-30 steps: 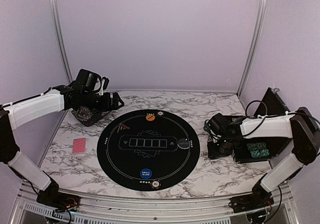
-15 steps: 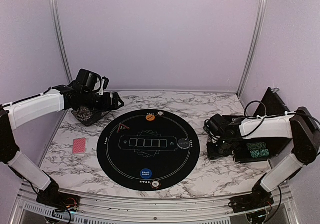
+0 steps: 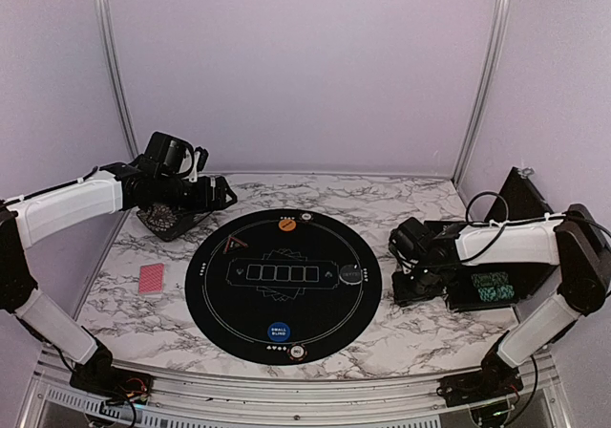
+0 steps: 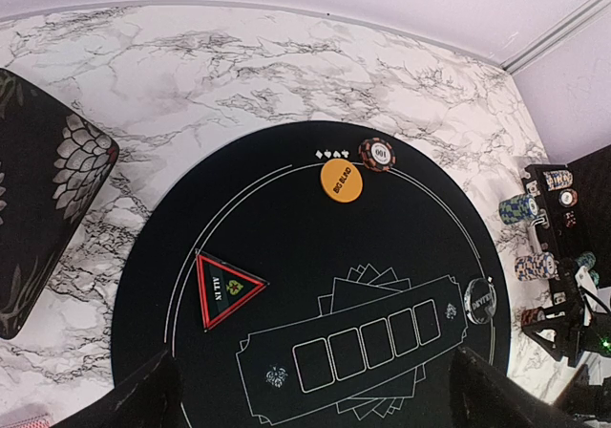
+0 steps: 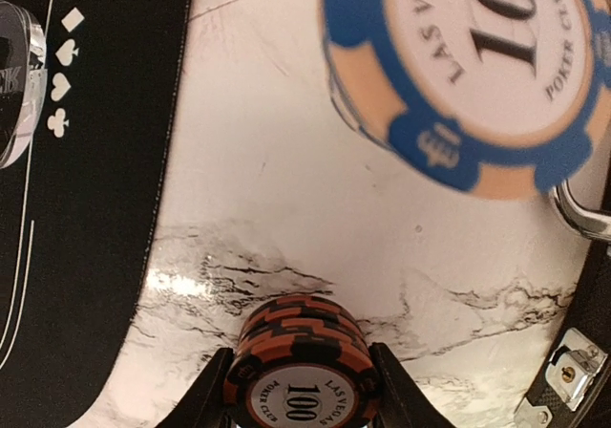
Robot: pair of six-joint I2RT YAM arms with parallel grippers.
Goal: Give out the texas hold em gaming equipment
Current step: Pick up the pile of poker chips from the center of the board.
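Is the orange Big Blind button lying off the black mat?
No, the orange button sits on the round black mat, near its edge, beside a striped chip.

We note a glossy marble-pattern table (image 3: pixel 401 195), a matt black mat (image 3: pixel 229 299), smooth plastic-looking chips (image 5: pixel 301 337) and a shiny metal latch (image 5: pixel 571 375).

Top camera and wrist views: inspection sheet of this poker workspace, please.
Surface: marble table, round black mat centred.
Job's things: orange button, blue button, dealer button, triangular marker on mat; red-backed cards left of it; 100 chip stack right of mat.
Clutter: black chip case right; patterned dark object far left.
Grippers: left gripper open, empty; right gripper shut on the stack.
Cables: black cable looped over right arm.
Surroundings: lilac walls, metal posts.
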